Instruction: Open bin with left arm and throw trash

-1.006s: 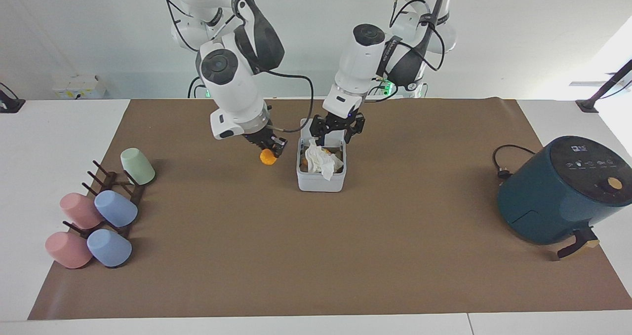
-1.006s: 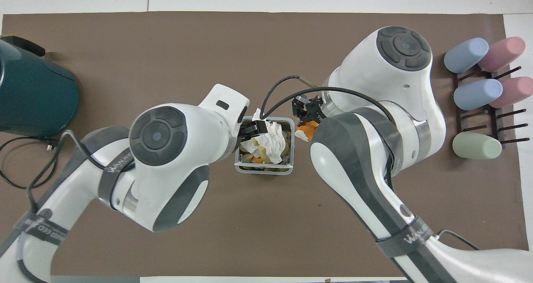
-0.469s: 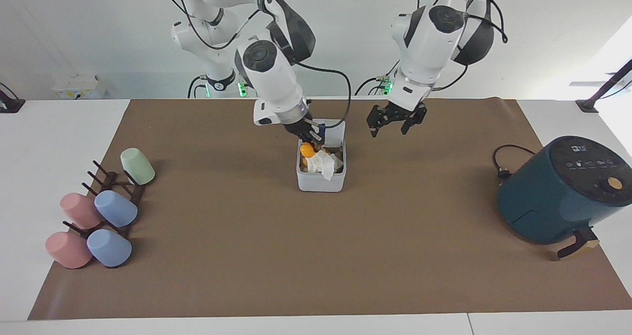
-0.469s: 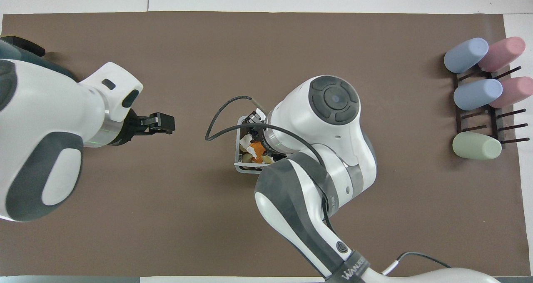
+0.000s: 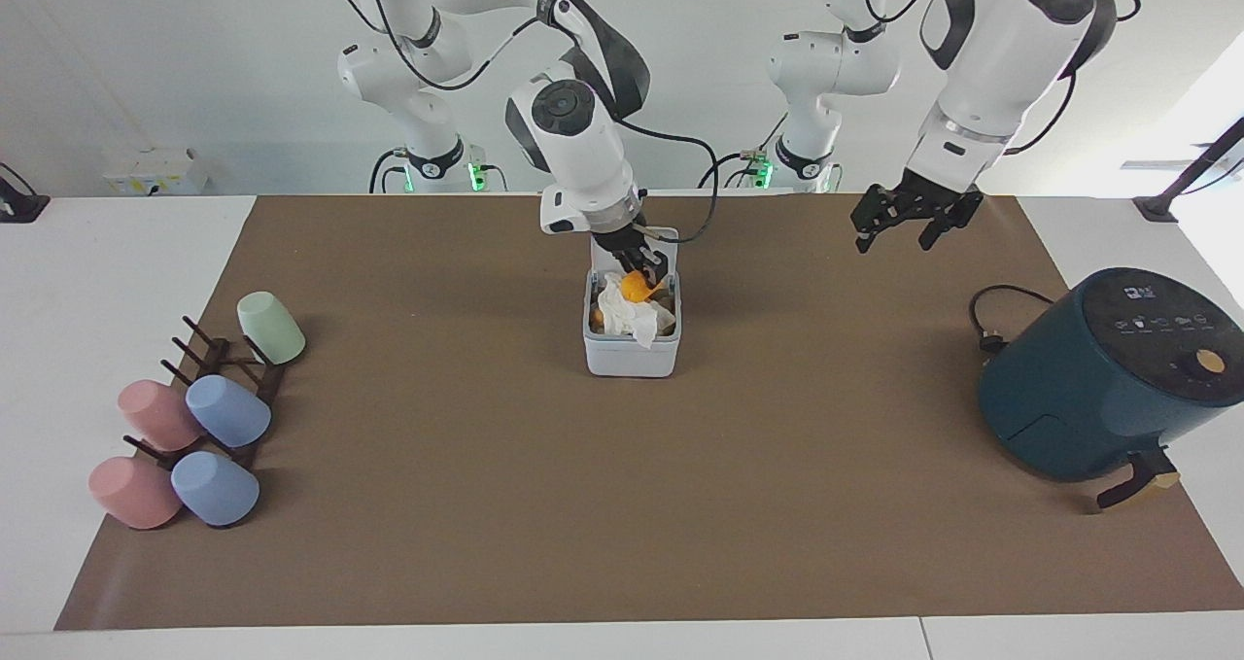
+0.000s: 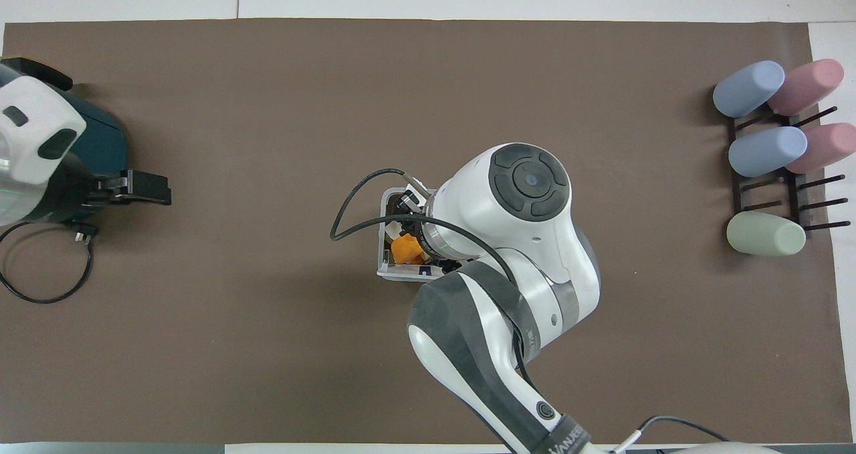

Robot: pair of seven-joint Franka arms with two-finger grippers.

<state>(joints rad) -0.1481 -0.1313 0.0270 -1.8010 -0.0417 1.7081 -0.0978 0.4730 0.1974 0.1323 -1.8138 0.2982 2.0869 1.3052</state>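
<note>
The white-grey bin (image 5: 630,357) stands mid-mat with its lid (image 5: 669,244) swung up on the robots' side. A crumpled white tissue (image 5: 620,316) lies in it. My right gripper (image 5: 641,273) hangs just over the bin's opening, letting go of the orange food chunk (image 5: 635,289). In the overhead view the right arm covers most of the bin (image 6: 384,240); the orange chunk (image 6: 403,248) shows at its rim. My left gripper (image 5: 899,234) is open and empty, raised over the mat toward the left arm's end; in the overhead view it (image 6: 157,195) is beside the air fryer. The pale yellow chunk is hidden.
A dark teal air fryer (image 5: 1098,378) with its cable (image 5: 1001,320) stands at the left arm's end. A rack with several pastel cups (image 5: 194,417) lies at the right arm's end.
My right gripper carried the orange chunk from beside the bin to over its opening. My left gripper left the lid, rose and swung away toward the air fryer; the lid stays open.
</note>
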